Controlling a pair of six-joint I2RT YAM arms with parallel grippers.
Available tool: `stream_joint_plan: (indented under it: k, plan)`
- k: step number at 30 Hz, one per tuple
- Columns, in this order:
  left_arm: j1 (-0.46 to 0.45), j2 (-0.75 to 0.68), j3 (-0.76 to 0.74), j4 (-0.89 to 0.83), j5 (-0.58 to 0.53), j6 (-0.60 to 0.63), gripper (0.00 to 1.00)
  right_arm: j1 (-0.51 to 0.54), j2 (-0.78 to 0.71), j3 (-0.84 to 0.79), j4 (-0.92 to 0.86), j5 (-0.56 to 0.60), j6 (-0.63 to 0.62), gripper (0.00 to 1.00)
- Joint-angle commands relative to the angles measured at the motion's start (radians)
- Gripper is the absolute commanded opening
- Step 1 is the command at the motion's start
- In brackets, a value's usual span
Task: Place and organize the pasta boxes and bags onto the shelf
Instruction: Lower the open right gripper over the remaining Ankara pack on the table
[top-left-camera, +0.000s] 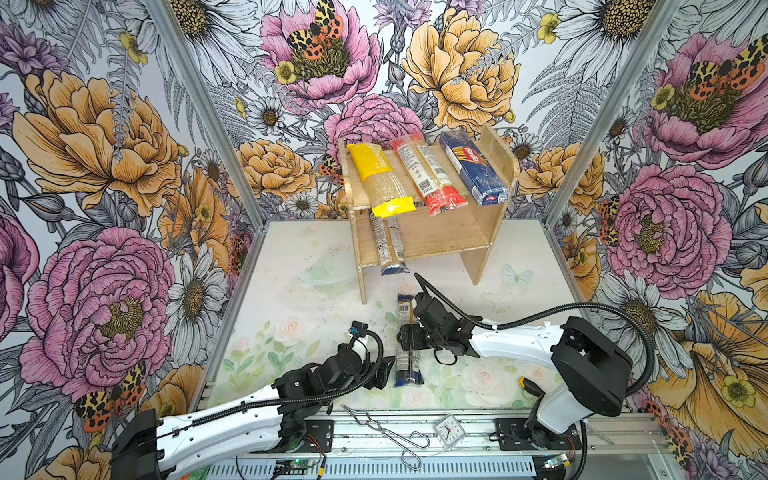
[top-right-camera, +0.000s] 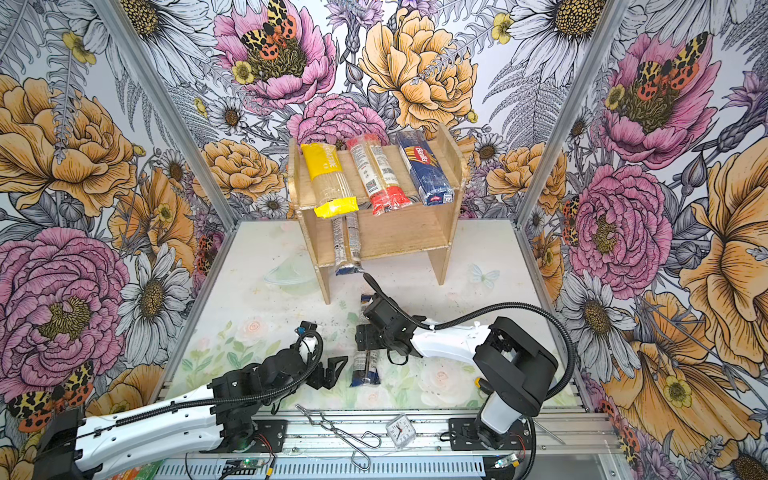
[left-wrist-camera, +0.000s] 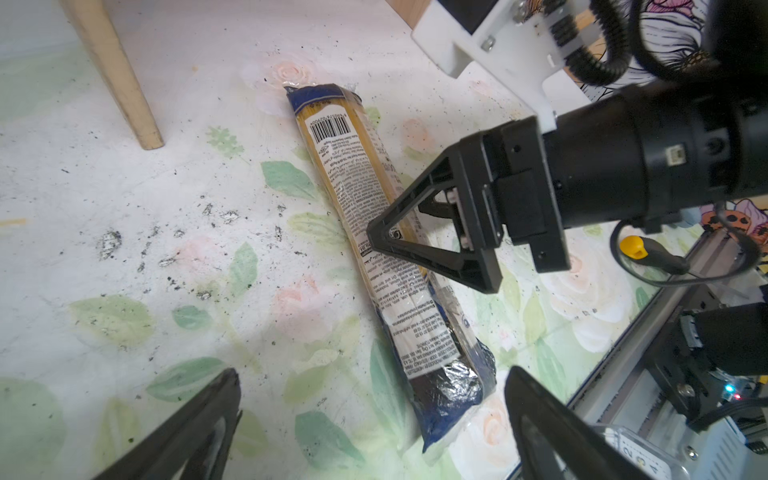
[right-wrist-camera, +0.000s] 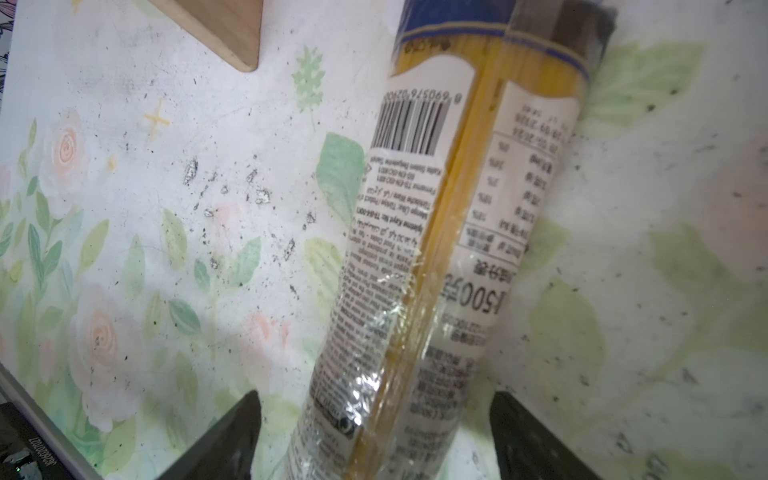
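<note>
Out in front of the shelf (top-left-camera: 449, 235), toward its left leg, I'm seeing the left claw (left-wrist-camera: 374, 376) hovering with its jaws spread wide and nothing between them. It is just beside the end of the pack (left-wrist-camera: 353, 178) that is pointing away from the shelf.

Next over, that pack is lying flat on the table (top-left-camera: 291, 332) in front of the shelf. Its long axis is running almost straight out from the shelf's front edge, with one dark blue end nearest the shelf.

Further right, the right claw (right-wrist-camera: 374, 401) is reaching in from the shelf's right side and sitting over the pack's middle. Its jaws are standing apart across the pack's width, a gap showing on either side, so it is gripping nothing. I'm judging the right arm the nearer one, its closing line crossing the long axis squarely.

The pack is showing a barcode starting 8 690576, fine print, and a white sticker with "500". Along the shelf's top tier:
- The yellow pack (top-left-camera: 376, 178) is carrying white lettering I'm failing to read.
- The red pack (top-left-camera: 428, 178) is showing what looks like a QR code.
- The blue pack (top-left-camera: 473, 168) is reading Barilla.

A slim pack (top-left-camera: 388, 245) is lying on the lower tier, at its left.
</note>
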Motion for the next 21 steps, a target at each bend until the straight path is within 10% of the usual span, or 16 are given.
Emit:
stream_joint_plan:
  k: [1, 21]
  plan:
    - [-0.007, -0.007, 0.004, -0.010, 0.003, -0.009, 0.99, 0.008, 0.025, 0.035, -0.004, 0.046, 0.012, 0.88]
    - [-0.007, -0.044, -0.013, -0.031, -0.004, -0.030, 0.99, 0.064, 0.152, 0.127, -0.115, 0.124, -0.014, 0.81]
